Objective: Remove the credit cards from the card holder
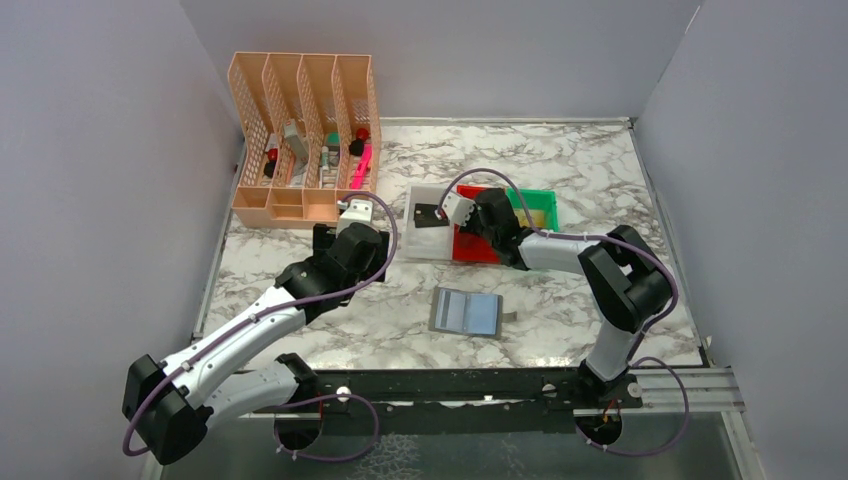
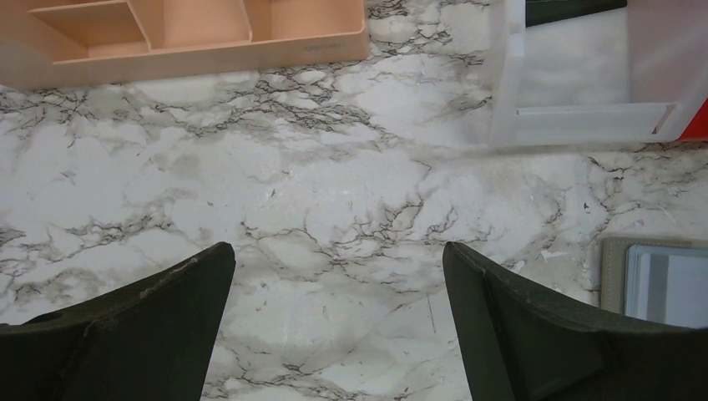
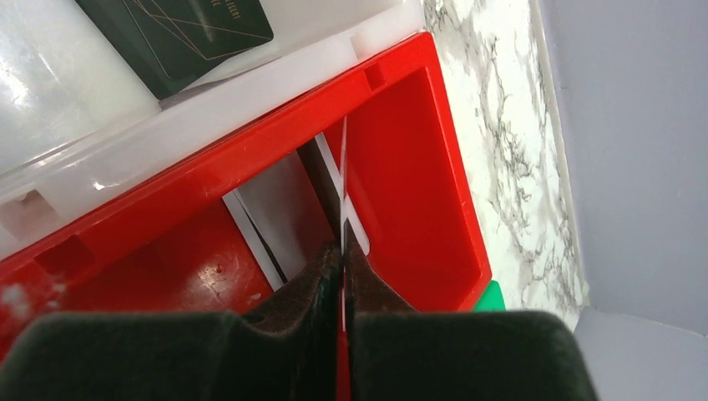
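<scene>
The blue-grey card holder lies open on the marble table, and its edge shows in the left wrist view. A black credit card lies in the white bin, and it also shows in the right wrist view. My right gripper is shut on a silvery-white card held on edge inside the red bin. It is hidden in the top view. My left gripper is open and empty over bare marble, left of the bins. A gold card is visible in the green bin.
A peach desk organiser with pens stands at the back left, and its base shows in the left wrist view. A green bin sits right of the red bin. Grey walls enclose the table on three sides.
</scene>
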You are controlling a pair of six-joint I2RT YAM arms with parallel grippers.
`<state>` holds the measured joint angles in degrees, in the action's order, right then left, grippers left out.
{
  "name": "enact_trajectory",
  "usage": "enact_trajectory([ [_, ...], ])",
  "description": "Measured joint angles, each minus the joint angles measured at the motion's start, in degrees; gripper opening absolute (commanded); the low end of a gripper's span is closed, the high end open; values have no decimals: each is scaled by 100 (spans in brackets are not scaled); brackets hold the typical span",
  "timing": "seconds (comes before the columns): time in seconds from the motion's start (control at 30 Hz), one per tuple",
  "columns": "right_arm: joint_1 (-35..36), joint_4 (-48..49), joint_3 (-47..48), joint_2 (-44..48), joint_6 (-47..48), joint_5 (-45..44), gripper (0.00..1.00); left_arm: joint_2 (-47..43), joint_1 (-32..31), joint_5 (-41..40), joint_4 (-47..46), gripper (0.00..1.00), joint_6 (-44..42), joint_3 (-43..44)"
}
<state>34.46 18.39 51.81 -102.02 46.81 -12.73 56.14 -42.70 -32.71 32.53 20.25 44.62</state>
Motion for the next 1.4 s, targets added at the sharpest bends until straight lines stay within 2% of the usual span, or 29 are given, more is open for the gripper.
enact_trajectory([
  [0.07,0,-15,0,0,26,9,23,20,7,0,0,99,2,0],
  [0.1,0,-39,0,0,31,15,32,31,20,0,0,99,2,0],
  [0.13,0,-66,0,0,46,39,35,42,26,0,0,99,2,0],
  [0.53,0,-264,0,0,50,170,36,83,74,2,13,99,2,0],
  [0.73,0,-221,0,33,-361,170,36,120,98,2,15,99,2,0],
  [0.9,0,-444,68,431,-1663,212,35,127,111,4,15,99,2,0],
  [1.03,0,-909,267,713,-3091,468,25,127,111,4,17,99,2,0],
  [1.2,0,-2017,896,424,-4527,584,18,131,111,4,15,99,0,0],
  [1.4,0,-2636,1071,59,-5578,588,17,168,114,4,17,99,2,0],
])
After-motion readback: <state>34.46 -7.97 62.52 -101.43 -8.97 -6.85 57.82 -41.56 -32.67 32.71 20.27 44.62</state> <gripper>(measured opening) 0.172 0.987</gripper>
